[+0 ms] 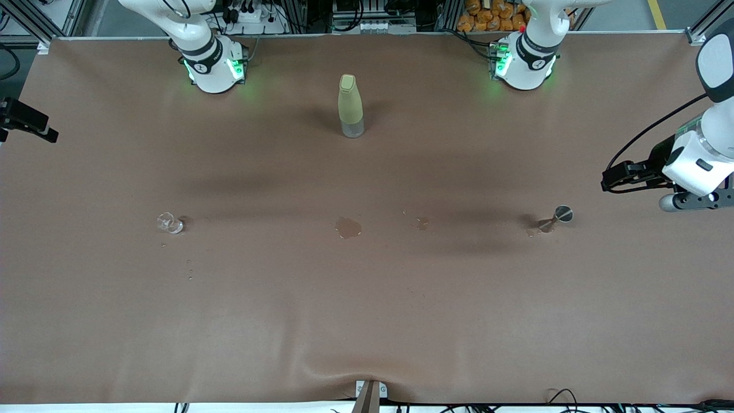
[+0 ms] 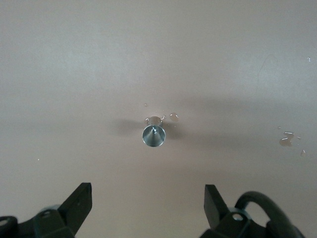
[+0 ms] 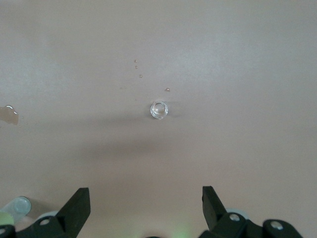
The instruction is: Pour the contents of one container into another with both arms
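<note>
A tall yellow-green bottle (image 1: pixel 350 105) with a clear base stands mid-table near the arms' bases. A small clear glass (image 1: pixel 170 223) (image 3: pixel 159 109) sits toward the right arm's end. A small metal cone-shaped cup (image 1: pixel 559 216) (image 2: pixel 154 135) sits toward the left arm's end, with drops around it. My left gripper (image 1: pixel 697 201) (image 2: pixel 148 191) hangs high over the table at its own end, open and empty. Only a black part of my right gripper (image 1: pixel 26 121) shows in the front view; in the right wrist view that gripper (image 3: pixel 145 194) is open, high above the glass.
A brown cloth (image 1: pixel 367 310) covers the table. A wet puddle (image 1: pixel 348 228) lies mid-table, and a smaller one (image 1: pixel 422 223) lies toward the metal cup. Drops (image 1: pixel 189 269) dot the cloth near the glass. The cloth wrinkles at the front edge (image 1: pixel 344 367).
</note>
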Controlling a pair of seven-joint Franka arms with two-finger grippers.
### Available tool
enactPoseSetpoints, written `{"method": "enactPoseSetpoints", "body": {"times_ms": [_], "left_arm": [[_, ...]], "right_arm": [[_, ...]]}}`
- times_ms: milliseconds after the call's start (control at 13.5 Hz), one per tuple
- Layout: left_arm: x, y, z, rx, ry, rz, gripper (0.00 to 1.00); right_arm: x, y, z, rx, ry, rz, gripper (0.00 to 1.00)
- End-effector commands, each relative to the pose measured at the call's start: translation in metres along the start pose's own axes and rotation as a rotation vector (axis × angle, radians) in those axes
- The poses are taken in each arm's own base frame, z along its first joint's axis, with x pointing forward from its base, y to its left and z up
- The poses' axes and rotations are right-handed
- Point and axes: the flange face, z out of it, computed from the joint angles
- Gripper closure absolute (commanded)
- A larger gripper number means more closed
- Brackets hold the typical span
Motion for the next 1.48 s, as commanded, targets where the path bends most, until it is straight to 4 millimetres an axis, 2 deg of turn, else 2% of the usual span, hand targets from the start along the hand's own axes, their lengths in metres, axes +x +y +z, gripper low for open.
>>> {"method": "enactPoseSetpoints", "body": {"times_ms": [0, 221, 738, 960, 1402], "left_arm": [[-0.001, 0.001, -0.008, 0.004, 0.004, 0.01, 0.0], [0.002, 0.003, -0.012, 0.001, 0.013, 0.015, 0.0], [0.002, 0.007, -0.014, 0.002, 0.016, 0.026, 0.0], [0.003, 0.007, -0.023, -0.004, 0.032, 0.021, 0.0], [0.006, 0.005, -0.015, 0.0, 0.019, 0.019, 0.0]], "right_arm": [[0.001, -0.003, -0.005, 0.01, 0.006, 0.021, 0.0], [-0.001, -0.004, -0.015, 0.012, 0.023, 0.023, 0.0], [-0.001, 0.001, -0.013, 0.013, 0.014, 0.032, 0.0], [-0.001, 0.001, -0.014, 0.011, 0.017, 0.031, 0.0], [-0.001, -0.001, -0.015, 0.01, 0.019, 0.028, 0.0]]}}
